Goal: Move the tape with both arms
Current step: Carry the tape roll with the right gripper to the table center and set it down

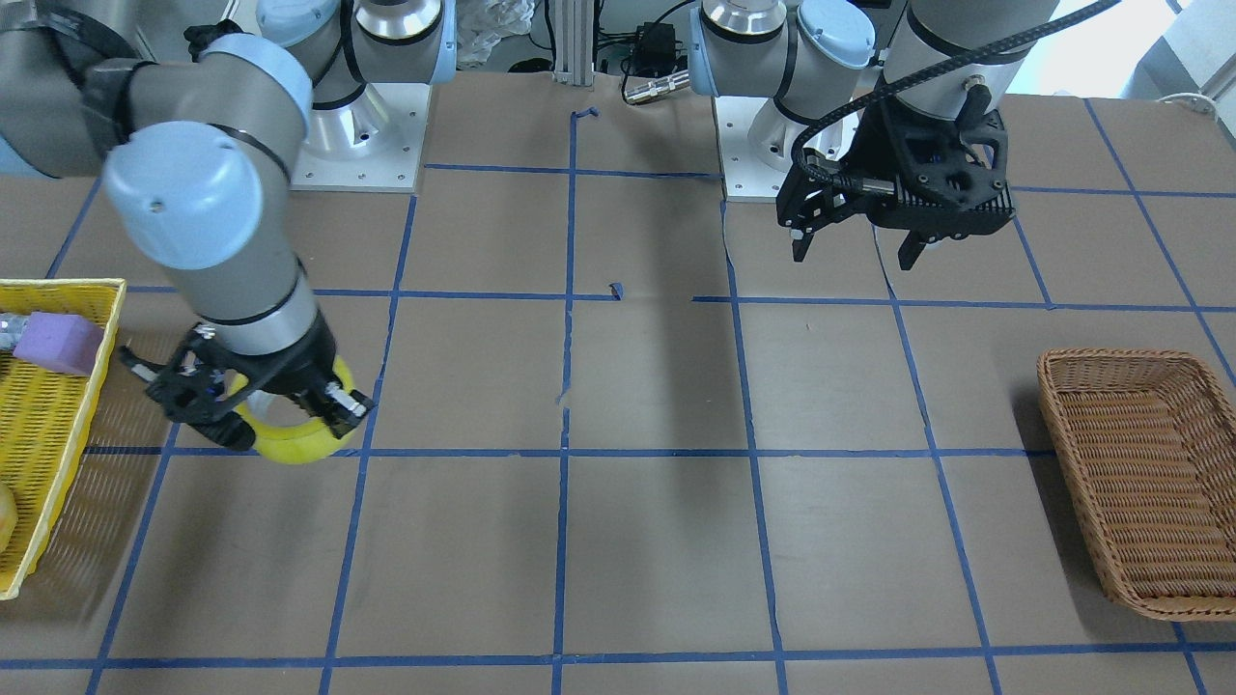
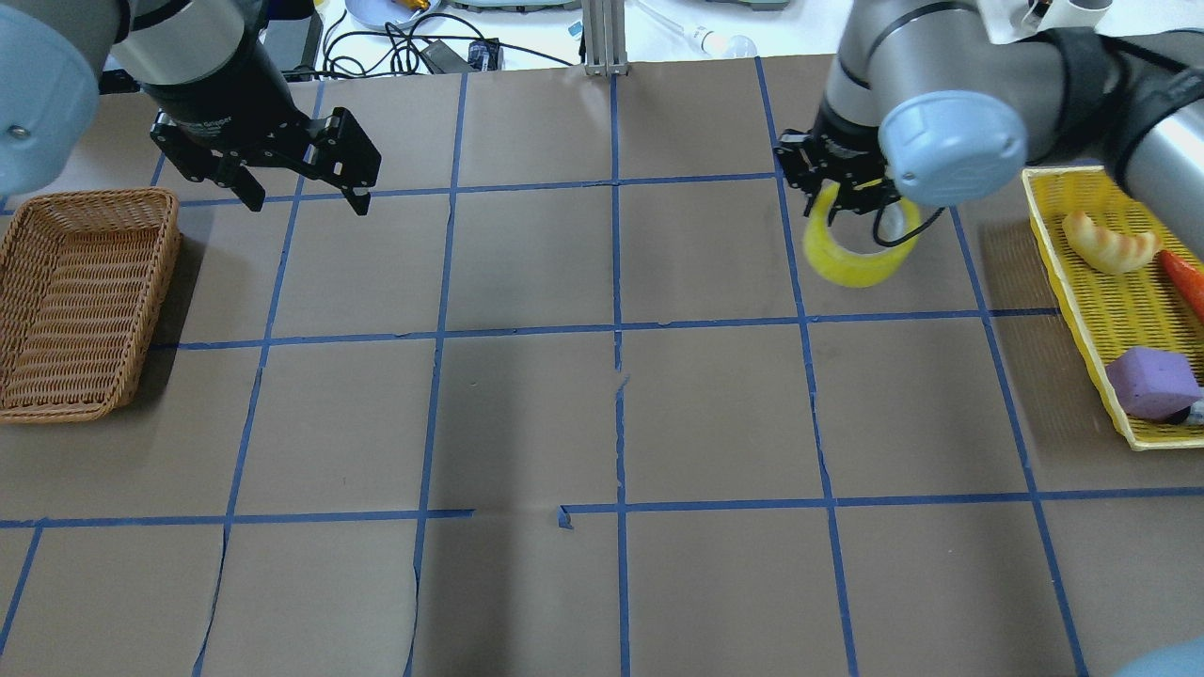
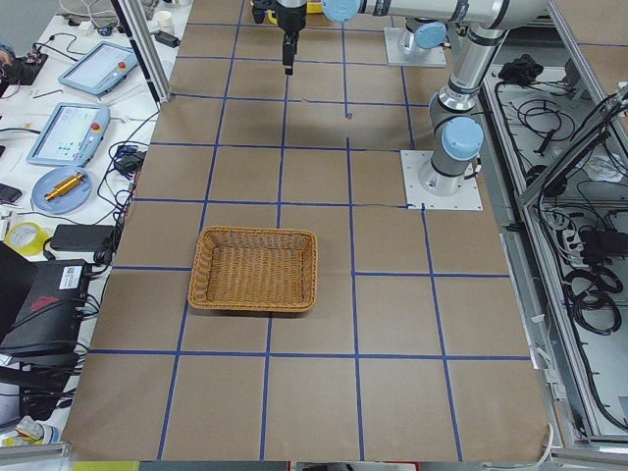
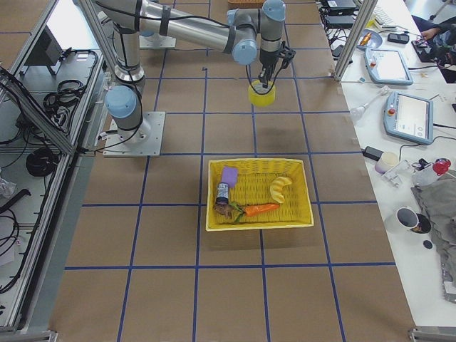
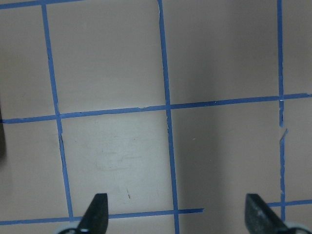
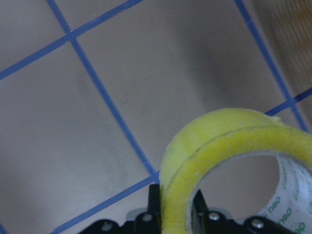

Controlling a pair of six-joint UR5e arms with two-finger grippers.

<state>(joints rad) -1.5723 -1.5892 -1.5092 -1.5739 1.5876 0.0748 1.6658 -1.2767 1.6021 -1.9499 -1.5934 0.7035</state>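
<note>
The right gripper (image 2: 851, 186) has jaws clamped on the tape (image 2: 861, 254), held above the tabletop (image 2: 527, 423); the left gripper (image 2: 308, 201) has jaws apart. The right arm should probably carry it centreward steadily, leaving the far rim free.

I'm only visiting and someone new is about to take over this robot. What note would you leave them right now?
Right gripper: shut on the translucent yellow tape roll, pinching its wall, on the yellow mesh basket's side of the table.
Left gripper: open and empty, near the brown wicker basket.
Done: the tape is picked up.
Left: hand it to the left gripper.
</note>
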